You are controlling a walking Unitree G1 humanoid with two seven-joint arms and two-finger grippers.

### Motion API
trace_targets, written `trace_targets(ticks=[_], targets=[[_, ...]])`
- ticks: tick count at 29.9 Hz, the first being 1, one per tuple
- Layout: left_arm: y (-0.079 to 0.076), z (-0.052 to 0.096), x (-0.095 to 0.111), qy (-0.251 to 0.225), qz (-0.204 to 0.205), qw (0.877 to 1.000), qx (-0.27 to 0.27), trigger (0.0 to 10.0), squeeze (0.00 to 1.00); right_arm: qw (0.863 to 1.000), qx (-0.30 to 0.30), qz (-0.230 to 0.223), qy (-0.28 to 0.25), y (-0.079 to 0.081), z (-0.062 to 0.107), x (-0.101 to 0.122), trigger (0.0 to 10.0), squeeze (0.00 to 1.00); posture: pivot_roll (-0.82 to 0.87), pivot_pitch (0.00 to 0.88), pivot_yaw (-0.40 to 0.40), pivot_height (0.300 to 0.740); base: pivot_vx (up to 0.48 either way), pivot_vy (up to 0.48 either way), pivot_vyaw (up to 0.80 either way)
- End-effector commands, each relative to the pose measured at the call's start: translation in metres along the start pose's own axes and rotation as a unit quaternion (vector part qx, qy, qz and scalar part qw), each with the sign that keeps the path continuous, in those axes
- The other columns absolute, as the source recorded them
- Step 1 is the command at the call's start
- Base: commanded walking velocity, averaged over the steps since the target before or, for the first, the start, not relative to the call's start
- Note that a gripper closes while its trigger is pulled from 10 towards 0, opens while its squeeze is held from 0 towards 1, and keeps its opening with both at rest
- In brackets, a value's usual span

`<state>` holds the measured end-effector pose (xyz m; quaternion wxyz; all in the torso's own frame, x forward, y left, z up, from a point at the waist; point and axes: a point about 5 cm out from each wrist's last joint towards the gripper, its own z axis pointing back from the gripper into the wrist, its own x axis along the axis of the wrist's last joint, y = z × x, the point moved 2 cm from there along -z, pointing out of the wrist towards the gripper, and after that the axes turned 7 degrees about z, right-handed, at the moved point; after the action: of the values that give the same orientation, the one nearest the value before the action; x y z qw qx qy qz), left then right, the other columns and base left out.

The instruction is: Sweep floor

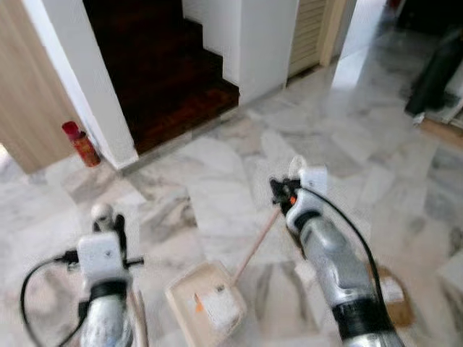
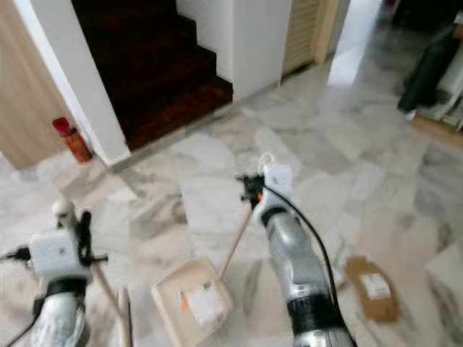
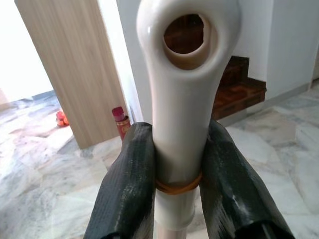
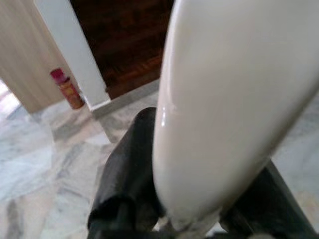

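Note:
My left gripper (image 3: 177, 194) is shut on the white plastic top of a broom handle (image 3: 187, 99), which has a hanging hole at its end. That handle's wooden shaft (image 2: 108, 289) runs down beside my left arm. At centre my right gripper (image 1: 289, 189) is shut on the white cap (image 4: 234, 99) of a long wooden dustpan handle (image 1: 257, 246). The cream dustpan (image 1: 181, 303) rests on the marble floor between my arms, with a white paper and an orange scrap (image 2: 205, 303) inside it. A flat brown cardboard piece (image 2: 372, 287) lies on the floor to the right of my right arm.
Dark wooden stairs (image 1: 166, 65) rise ahead between white walls. A red spray can (image 1: 81, 143) stands by the left wall's corner, next to a wooden door panel (image 1: 29, 94). A dark object (image 1: 434, 72) stands at far right. Open marble floor stretches ahead and right.

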<state>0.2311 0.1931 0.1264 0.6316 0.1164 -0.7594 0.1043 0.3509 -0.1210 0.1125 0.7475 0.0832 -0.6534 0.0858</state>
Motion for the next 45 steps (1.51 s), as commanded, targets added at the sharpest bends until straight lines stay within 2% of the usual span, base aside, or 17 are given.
trace_targets(ticks=[1, 16, 45], targets=[[0.0013, -0.0019, 0.0103, -0.023, -0.003, 1.000, 0.000, 10.0, 0.00, 0.999, 0.008, 0.009, -0.034, 0.0050, -0.0035, 0.0194, 10.0, 0.00, -0.16, 0.057, 0.036, 0.740, 0.000, 0.307, 0.00], [0.0018, -0.0022, 0.0104, -0.022, -0.004, 1.000, -0.001, 10.0, 0.00, 0.999, 0.013, 0.014, -0.035, 0.0073, -0.0037, 0.0195, 10.0, 0.00, -0.16, 0.061, 0.038, 0.740, 0.000, 0.307, 0.00], [0.0025, -0.0022, 0.0104, -0.020, -0.007, 1.000, -0.002, 10.0, 0.00, 0.999, 0.019, 0.010, -0.037, 0.0101, -0.0036, 0.0189, 10.0, 0.00, -0.16, 0.059, 0.041, 0.740, 0.000, 0.306, 0.60]])
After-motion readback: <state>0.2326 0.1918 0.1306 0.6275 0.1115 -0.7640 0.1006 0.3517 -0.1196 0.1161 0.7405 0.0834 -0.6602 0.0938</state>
